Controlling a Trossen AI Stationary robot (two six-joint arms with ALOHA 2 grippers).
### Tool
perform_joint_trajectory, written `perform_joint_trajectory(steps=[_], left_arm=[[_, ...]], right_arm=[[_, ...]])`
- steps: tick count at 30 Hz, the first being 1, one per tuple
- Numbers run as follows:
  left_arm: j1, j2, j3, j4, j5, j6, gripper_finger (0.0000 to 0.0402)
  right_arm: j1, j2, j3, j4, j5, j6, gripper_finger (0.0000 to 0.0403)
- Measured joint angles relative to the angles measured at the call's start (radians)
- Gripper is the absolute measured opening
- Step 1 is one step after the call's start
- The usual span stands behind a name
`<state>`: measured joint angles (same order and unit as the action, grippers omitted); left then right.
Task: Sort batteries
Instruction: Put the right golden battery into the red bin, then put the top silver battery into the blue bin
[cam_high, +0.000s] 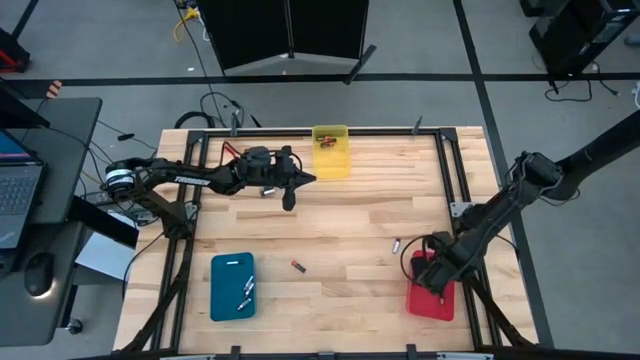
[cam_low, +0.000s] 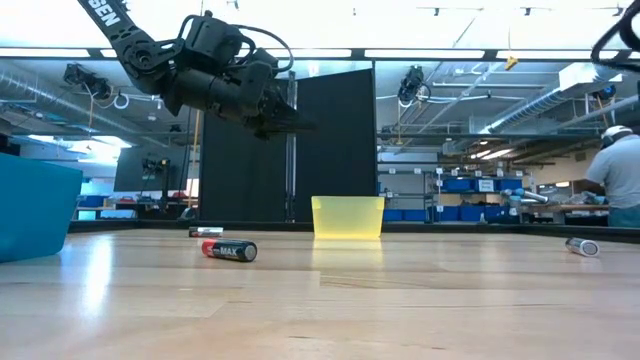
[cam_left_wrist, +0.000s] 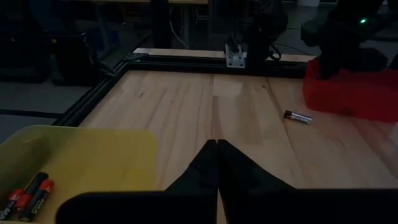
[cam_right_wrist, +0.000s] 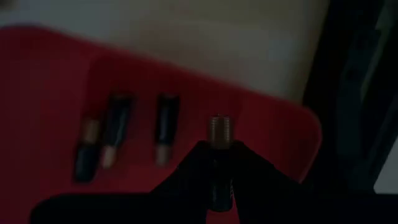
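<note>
Table (cam_high: 340, 225): pale wood, dark frame. Trays: yellow (cam_high: 331, 152) at 12 o'clock, teal (cam_high: 232, 286) at 7, red (cam_high: 431, 292) at 4. Loose battery (cam_high: 298, 266) near centre was black with red end; another (cam_high: 396, 244) silvery-grey. Both arms were black.

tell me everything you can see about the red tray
The red tray is a shallow, glossy, plastic-looking rectangle lying flat at the table's near right corner. The right wrist view shows three dark batteries lying side by side on its floor. The right gripper hovers over it, shut on another battery. A loose silvery battery lies on the wood nearby.
</note>
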<state>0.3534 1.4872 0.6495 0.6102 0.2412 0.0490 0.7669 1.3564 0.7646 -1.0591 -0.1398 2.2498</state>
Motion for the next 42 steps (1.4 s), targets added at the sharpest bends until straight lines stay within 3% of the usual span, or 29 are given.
perform_joint_trajectory(steps=[18,30,38,42], left_arm=[[0.0,0.0,0.0,-0.002,-0.016,-0.001,0.0008],[0.0,0.0,0.001,-0.003,-0.016,-0.001,0.0008],[0.0,-0.002,0.004,-0.021,0.01,-0.003,0.0008],[-0.006,-0.002,0.055,-0.225,0.033,0.0,0.0008]], right_arm=[[-0.023,0.0,-0.115,0.165,-0.004,0.019,0.0055],[-0.023,0.0,-0.112,0.156,-0.005,-0.005,0.013],[-0.037,0.0,0.034,-0.046,-0.015,-0.169,0.0128],[-0.064,-0.001,0.173,-0.232,0.092,-0.29,0.0089]])
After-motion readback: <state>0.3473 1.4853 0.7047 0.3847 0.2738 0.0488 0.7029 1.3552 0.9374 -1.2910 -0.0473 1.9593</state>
